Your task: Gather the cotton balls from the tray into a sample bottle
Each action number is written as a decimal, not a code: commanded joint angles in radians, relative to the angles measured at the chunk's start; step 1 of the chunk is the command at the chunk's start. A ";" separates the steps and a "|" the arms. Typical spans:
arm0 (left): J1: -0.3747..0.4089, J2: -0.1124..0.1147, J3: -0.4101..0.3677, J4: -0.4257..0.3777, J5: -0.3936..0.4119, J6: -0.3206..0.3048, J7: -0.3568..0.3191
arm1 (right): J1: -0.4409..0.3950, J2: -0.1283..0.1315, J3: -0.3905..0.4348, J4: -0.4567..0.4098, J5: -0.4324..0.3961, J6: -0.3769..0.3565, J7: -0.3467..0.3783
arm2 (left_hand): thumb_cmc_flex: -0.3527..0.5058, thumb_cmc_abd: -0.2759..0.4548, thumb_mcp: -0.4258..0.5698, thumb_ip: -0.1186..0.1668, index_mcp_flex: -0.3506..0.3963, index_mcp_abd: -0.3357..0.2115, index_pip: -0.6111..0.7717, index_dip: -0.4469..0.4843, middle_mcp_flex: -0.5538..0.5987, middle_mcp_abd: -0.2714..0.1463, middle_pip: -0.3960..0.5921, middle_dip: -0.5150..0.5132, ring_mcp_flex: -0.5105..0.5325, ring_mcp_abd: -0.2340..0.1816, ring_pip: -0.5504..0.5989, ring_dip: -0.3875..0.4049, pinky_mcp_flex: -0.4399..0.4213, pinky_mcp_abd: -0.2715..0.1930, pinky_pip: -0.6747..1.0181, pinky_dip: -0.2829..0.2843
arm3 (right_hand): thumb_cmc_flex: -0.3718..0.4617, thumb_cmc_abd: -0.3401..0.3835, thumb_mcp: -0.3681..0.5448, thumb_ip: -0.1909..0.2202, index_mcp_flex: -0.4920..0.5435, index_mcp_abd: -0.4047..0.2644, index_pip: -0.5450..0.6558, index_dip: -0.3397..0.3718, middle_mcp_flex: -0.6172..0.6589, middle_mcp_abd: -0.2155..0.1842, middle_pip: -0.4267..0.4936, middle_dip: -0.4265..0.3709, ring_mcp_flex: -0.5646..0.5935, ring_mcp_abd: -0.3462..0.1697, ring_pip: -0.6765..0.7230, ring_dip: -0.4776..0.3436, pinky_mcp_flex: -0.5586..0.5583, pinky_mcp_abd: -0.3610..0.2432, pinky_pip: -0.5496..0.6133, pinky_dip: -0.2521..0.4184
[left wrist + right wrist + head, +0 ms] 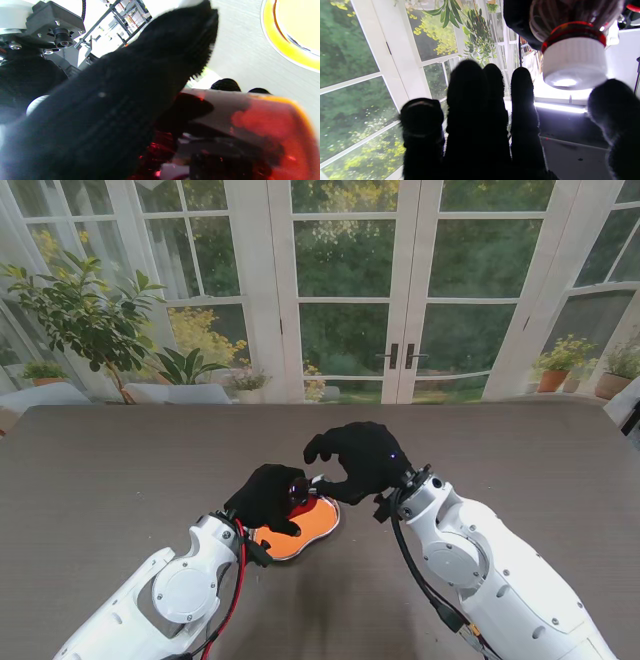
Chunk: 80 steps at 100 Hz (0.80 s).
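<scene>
My left hand [268, 498] is shut on the sample bottle [301, 490], a see-through red bottle with a white cap [573, 62]. In the left wrist view the bottle [250, 120] fills the frame beside my thumb [130, 100]. It is held over the orange tray [305, 532]. My right hand [355, 460] hovers just beyond the bottle, open, with its fingers [470, 112] and thumb [617, 112] spread on either side of the cap and not touching it. I cannot make out any cotton balls on the tray [287, 42]; my hands hide much of it.
The tray sits mid-table on a dark brown top [120, 470]. Glass doors [400, 300] and potted plants [90, 320] stand beyond the far edge.
</scene>
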 commanded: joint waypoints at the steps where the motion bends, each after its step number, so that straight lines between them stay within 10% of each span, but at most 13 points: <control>1: 0.003 -0.008 0.002 -0.005 -0.007 0.007 -0.011 | -0.017 -0.003 0.001 -0.013 0.007 -0.024 0.006 | 0.094 1.098 0.054 0.029 0.087 -0.080 0.273 0.063 0.071 0.022 0.101 0.041 0.101 0.052 0.437 0.066 0.079 0.024 0.577 0.061 | -0.034 -0.096 0.040 0.015 -0.050 0.012 0.045 0.027 -0.052 0.027 -0.012 -0.042 0.005 0.032 -0.112 -0.044 -0.011 0.019 -0.038 -0.019; 25: 0.001 -0.014 0.003 -0.010 -0.010 0.008 0.009 | -0.025 -0.004 -0.010 -0.006 0.009 -0.055 0.003 | 0.094 1.098 0.054 0.029 0.088 -0.079 0.272 0.063 0.071 0.024 0.102 0.041 0.101 0.052 0.437 0.066 0.079 0.024 0.577 0.062 | 0.074 -0.374 0.152 -0.006 -0.115 0.031 0.139 0.015 -0.154 0.031 0.031 -0.078 0.003 0.036 -0.249 -0.062 0.024 -0.001 -0.107 -0.043; 60: -0.007 -0.014 0.004 -0.006 -0.012 0.002 0.009 | 0.003 -0.024 -0.067 0.045 0.043 -0.048 -0.053 | 0.093 1.098 0.054 0.029 0.088 -0.078 0.272 0.063 0.071 0.023 0.102 0.041 0.101 0.052 0.437 0.066 0.079 0.024 0.577 0.062 | 0.258 -0.387 0.232 0.010 -0.020 0.135 0.294 0.034 0.059 0.058 0.078 -0.090 0.018 -0.044 0.037 -0.009 0.181 -0.072 -0.024 -0.054; 67: -0.009 -0.015 0.005 -0.004 -0.011 0.000 0.010 | 0.004 -0.027 -0.075 0.050 0.054 -0.046 -0.055 | 0.094 1.098 0.054 0.029 0.087 -0.079 0.272 0.063 0.071 0.021 0.102 0.041 0.101 0.052 0.437 0.066 0.079 0.024 0.577 0.062 | 0.345 -0.369 0.229 -0.137 -0.048 0.135 0.404 -0.116 0.092 0.059 0.074 -0.062 0.017 -0.050 0.082 -0.010 0.189 -0.078 0.007 -0.046; 80: -0.014 -0.015 0.006 0.001 -0.011 -0.005 0.010 | 0.006 -0.031 -0.086 0.058 0.071 -0.042 -0.052 | 0.094 1.099 0.054 0.029 0.088 -0.079 0.273 0.063 0.071 0.022 0.102 0.041 0.101 0.052 0.437 0.066 0.079 0.024 0.577 0.062 | 0.426 -0.341 0.229 -0.164 -0.093 0.156 0.504 -0.168 0.127 0.056 0.082 -0.028 0.017 -0.063 0.119 0.004 0.200 -0.105 0.040 -0.039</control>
